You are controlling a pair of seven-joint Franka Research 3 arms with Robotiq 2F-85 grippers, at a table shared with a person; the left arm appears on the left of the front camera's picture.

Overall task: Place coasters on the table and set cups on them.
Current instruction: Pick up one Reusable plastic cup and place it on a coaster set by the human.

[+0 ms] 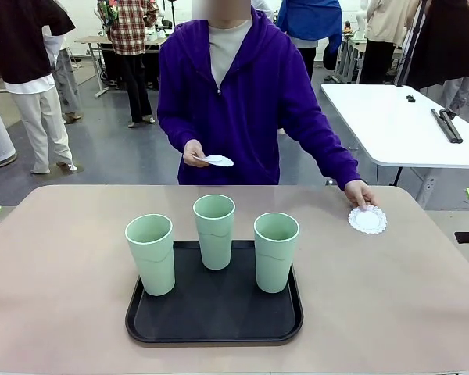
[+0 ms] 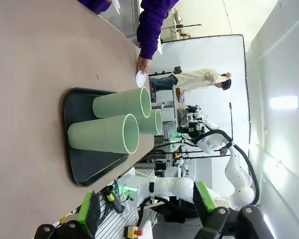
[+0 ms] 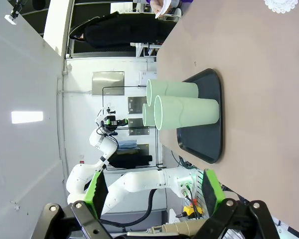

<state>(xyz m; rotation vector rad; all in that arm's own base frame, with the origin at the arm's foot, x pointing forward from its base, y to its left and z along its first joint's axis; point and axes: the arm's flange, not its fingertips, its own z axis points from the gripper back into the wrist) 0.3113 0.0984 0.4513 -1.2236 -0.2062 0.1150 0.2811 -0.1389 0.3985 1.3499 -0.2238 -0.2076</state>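
Three pale mint-green cups [image 1: 150,254] [image 1: 214,230] [image 1: 276,251] stand upright on a black tray [image 1: 215,316] in the middle of the beige table [image 1: 55,266]. One lacy white coaster [image 1: 367,219] lies on the table at the far right, with the person's hand [image 1: 359,193] resting on it. The person's other hand holds more coasters [image 1: 216,161] above the far edge. My left gripper [image 2: 147,206] is open and well back from the cups [image 2: 114,133]. The open right gripper [image 3: 154,191] also stands far from the cups [image 3: 187,112], and the coaster [image 3: 281,5] lies beyond the tray [image 3: 209,144].
A person in a purple hoodie [image 1: 242,94] stands at the far side of the table. A white table [image 1: 399,125] stands behind on the right. Bare tabletop lies left, right and beyond the tray.
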